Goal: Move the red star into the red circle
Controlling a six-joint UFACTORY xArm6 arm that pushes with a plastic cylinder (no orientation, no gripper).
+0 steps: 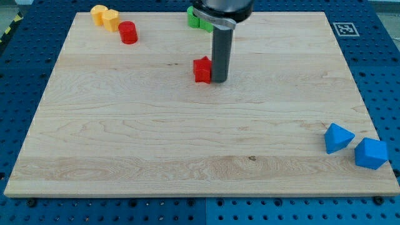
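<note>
The red star (202,69) lies on the wooden board in the upper middle of the view. The red circle (128,32), a short cylinder, stands at the upper left, well apart from the star. My tip (219,80) rests on the board right against the star's right side. The rod rises straight up from there to the arm's dark body at the view's top.
A yellow heart-shaped block (104,16) sits just left of the red circle at the top left. A green block (197,18) lies at the top edge, partly hidden behind the arm. Two blue blocks (338,137) (370,154) sit at the lower right. The board's edge (200,196) runs along the bottom.
</note>
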